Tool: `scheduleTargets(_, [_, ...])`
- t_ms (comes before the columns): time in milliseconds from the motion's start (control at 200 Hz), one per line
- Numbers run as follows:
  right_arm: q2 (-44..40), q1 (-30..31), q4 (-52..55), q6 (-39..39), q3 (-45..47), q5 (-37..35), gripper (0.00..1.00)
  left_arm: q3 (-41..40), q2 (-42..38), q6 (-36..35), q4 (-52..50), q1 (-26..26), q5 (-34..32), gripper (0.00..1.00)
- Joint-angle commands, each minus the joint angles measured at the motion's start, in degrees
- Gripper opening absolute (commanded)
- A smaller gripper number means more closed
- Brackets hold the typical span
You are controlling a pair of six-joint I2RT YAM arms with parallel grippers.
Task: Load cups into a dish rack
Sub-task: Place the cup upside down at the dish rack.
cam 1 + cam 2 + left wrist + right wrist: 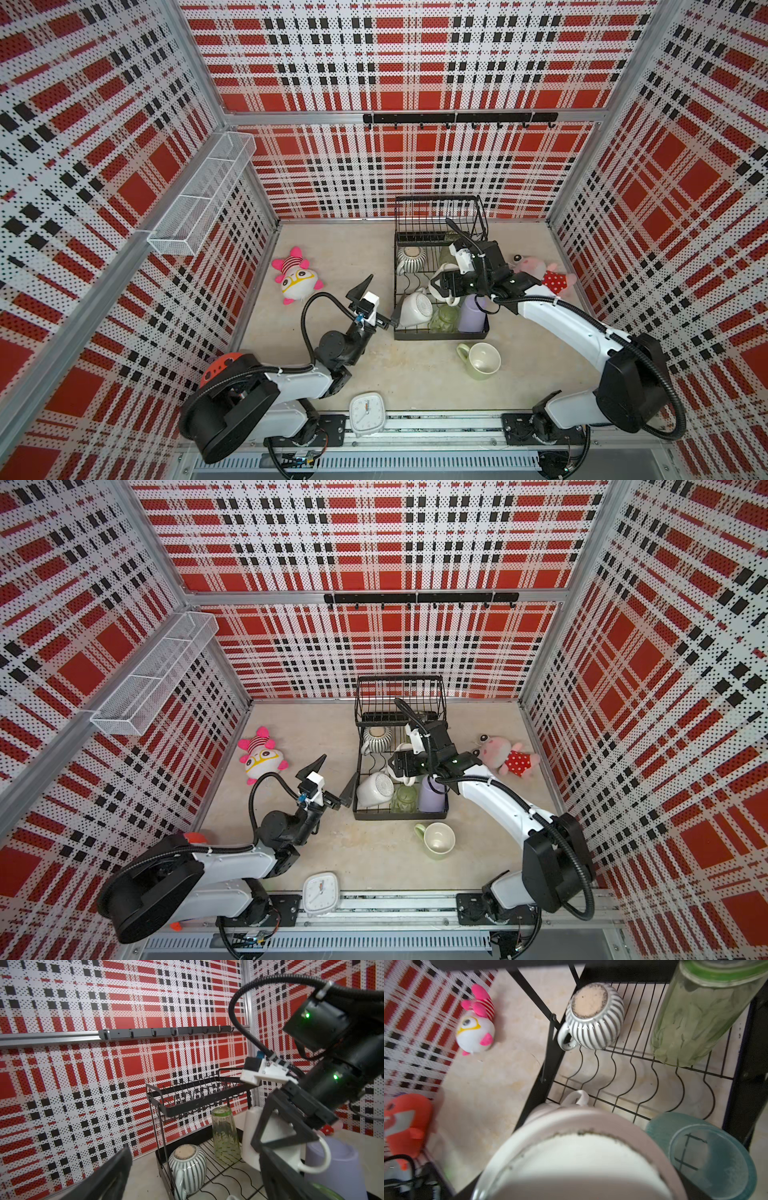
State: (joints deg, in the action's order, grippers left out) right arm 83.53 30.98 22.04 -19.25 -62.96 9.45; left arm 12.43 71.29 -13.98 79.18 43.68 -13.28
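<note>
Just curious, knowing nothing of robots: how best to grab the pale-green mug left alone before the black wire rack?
Probably by the rim, from above: the pale-green mug seems to stand upright, mouth open, so one finger fits inside the wall, one outside. Pick the side away from its handle, which points to the left.

No mark is legible on the teal tumbler [708,1155].
</note>
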Motion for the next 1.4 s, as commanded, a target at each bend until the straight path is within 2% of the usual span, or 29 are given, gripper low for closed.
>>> scheduleTargets(0, [1.0, 1.4, -2.4, 7.7, -3.5, -5.7, 0.42, 0.7, -3.4, 4.0, -7.6, -0.5, -3.0, 0.98])
scheduleTargets(180, [3.5, 1.4, -2.0, 13.9, -6.5, -5.2, 0.42, 0.2, -8.2, 6.0, -13.7, -0.6, -3.3, 0.98])
scheduleTargets(386, [5.1, 1.3, -1.1, 23.5, -9.3, -6.9, 0.43, 0.0, -8.6, 8.5, -15.4, -0.7, -3.8, 0.98])
scheduleTargets(506, [6.9, 1.0, -1.2, 29.3, -9.8, -7.1, 0.34, 0.2, -7.8, 9.4, -15.6, -0.7, -4.0, 0.98])
scheduleTargets(672, [9.8, 0.9, -1.9, 29.8, -10.1, -7.4, 0.33, -0.2, -6.9, 9.7, -15.6, -0.8, -4.6, 0.98])
scheduleTargets(792, [9.1, 0.9, -6.3, 29.9, -7.5, -8.7, 0.39, -0.5, -6.4, 10.5, -15.6, -1.3, -4.8, 0.98])
scheduleTargets(982, [11.0, 0.7, -7.9, 30.2, -6.7, -8.3, 0.41, -0.4, -6.2, 11.6, -15.9, -1.5, -5.2, 0.98])
scheduleTargets(1398, [13.4, -0.4, -7.9, 34.5, -4.4, -7.0, 0.44, -0.6, -10.1, 11.2, -19.7, -1.8, -5.2, 0.98])
